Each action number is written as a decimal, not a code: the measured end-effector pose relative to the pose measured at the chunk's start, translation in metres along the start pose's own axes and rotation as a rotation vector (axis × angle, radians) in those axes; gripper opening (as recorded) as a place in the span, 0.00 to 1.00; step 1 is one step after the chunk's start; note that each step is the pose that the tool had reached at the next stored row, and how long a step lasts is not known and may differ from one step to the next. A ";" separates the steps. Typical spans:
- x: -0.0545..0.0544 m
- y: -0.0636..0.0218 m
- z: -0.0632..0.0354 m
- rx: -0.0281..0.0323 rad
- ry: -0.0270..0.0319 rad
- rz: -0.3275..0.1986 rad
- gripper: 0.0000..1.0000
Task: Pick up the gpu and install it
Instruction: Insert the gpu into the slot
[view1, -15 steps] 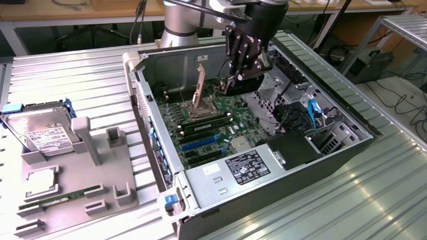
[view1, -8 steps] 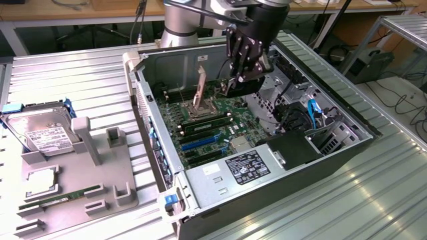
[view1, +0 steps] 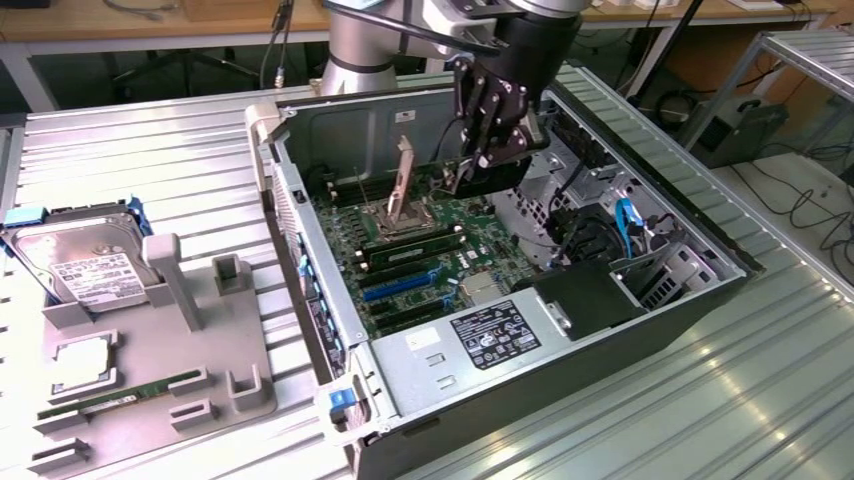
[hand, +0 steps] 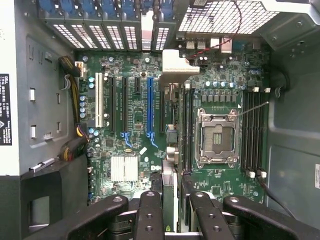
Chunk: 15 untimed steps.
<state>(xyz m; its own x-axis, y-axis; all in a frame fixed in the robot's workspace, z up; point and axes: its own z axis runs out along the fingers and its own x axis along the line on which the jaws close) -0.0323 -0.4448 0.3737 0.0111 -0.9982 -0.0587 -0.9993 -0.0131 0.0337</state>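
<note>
The pick-up looks done: the gripper hangs over the open computer case, its fingers partly closed on the gpu, a thin dark card held edge-on with its pale metal bracket towards the rear slot covers. The card hovers above the motherboard, close beside the blue expansion slot but not yet seated in any slot. Installing it is what remains, judging by the gap under the card.
</note>
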 end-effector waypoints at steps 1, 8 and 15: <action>0.000 0.0000 0.0000 -0.0001 0.0001 0.000 0.26; 0.002 0.0002 0.0008 -0.0001 0.0001 0.000 0.26; 0.004 0.0002 0.0018 -0.0001 0.0001 0.000 0.26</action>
<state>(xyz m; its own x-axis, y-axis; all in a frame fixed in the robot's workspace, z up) -0.0325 -0.4486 0.3717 0.0110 -0.9982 -0.0586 -0.9993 -0.0130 0.0338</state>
